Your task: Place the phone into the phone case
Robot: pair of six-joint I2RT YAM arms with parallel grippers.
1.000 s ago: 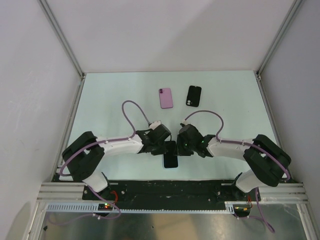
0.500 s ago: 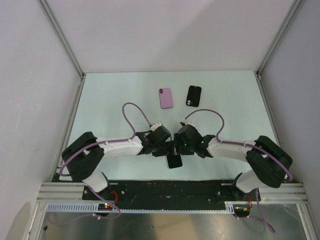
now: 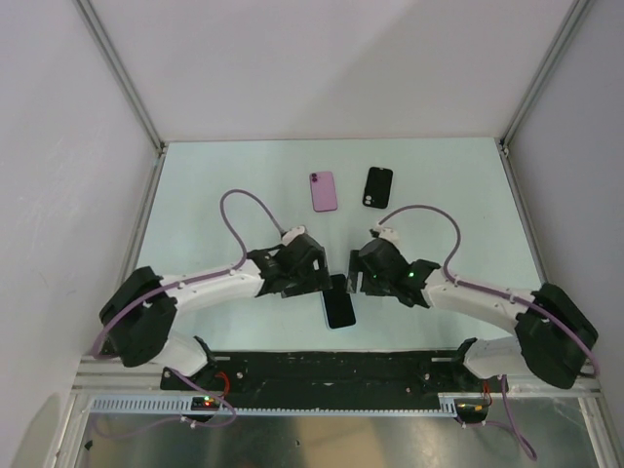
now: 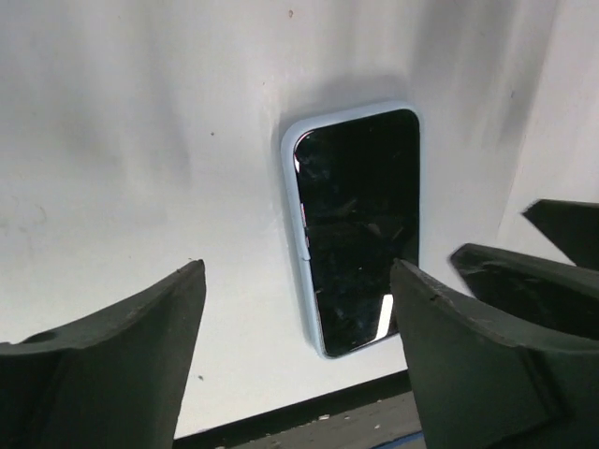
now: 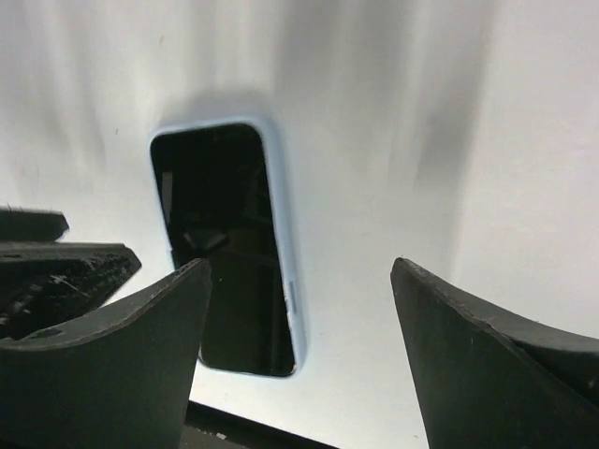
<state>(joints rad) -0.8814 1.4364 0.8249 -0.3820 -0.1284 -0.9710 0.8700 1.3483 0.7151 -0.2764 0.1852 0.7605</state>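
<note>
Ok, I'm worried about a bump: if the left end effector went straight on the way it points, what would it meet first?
Probably the cased phone, lying screen-up on the table just ahead of the open left end effector. Depth is unclear; it might touch bare table beside the case's edge.

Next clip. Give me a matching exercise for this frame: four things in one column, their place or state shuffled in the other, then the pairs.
1. phone in pale blue case
2. pink phone-shaped item
3. black phone-shaped item
4. left hand

A. far side, right one of the pair
B. open, holding nothing
C. nearest the robot, lying screen up
D. far side, left one of the pair

Pairs: 1-C, 2-D, 3-A, 4-B
</note>
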